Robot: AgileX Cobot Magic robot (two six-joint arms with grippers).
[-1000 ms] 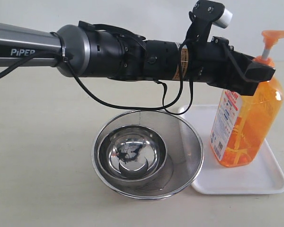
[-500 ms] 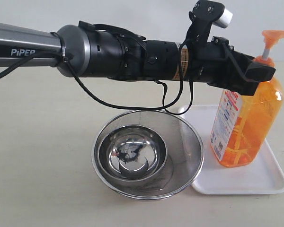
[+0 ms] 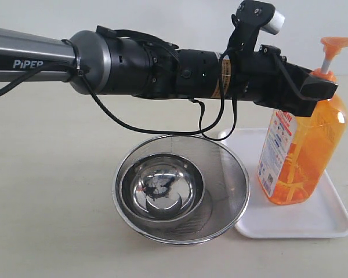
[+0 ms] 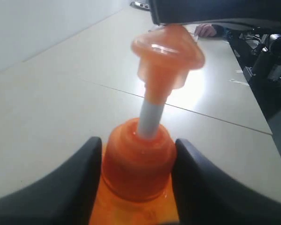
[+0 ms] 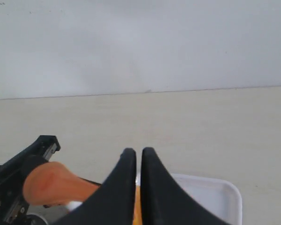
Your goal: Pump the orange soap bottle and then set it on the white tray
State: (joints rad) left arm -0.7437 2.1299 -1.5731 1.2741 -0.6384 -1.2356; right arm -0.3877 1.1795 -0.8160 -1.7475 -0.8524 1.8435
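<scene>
The orange soap bottle (image 3: 298,153) stands on the white tray (image 3: 327,217), leaning slightly. My left gripper (image 3: 319,90) reaches across from the left and is shut on the bottle's orange collar (image 4: 138,161), one black finger (image 4: 79,173) on each side. Above the collar the white stem rises to the orange pump head (image 4: 166,49), which is up. A dark shape (image 4: 215,11) sits right over the pump head. My right gripper (image 5: 135,152) is shut with nothing between its fingers. It hangs above the pump head (image 5: 54,183) and the tray (image 5: 210,194). It is outside the exterior view.
A round steel mesh strainer (image 3: 235,174) holding a steel bowl (image 3: 162,191) sits just left of the tray, under my left arm (image 3: 162,63). The beige table (image 3: 46,191) stretches away to the left and front.
</scene>
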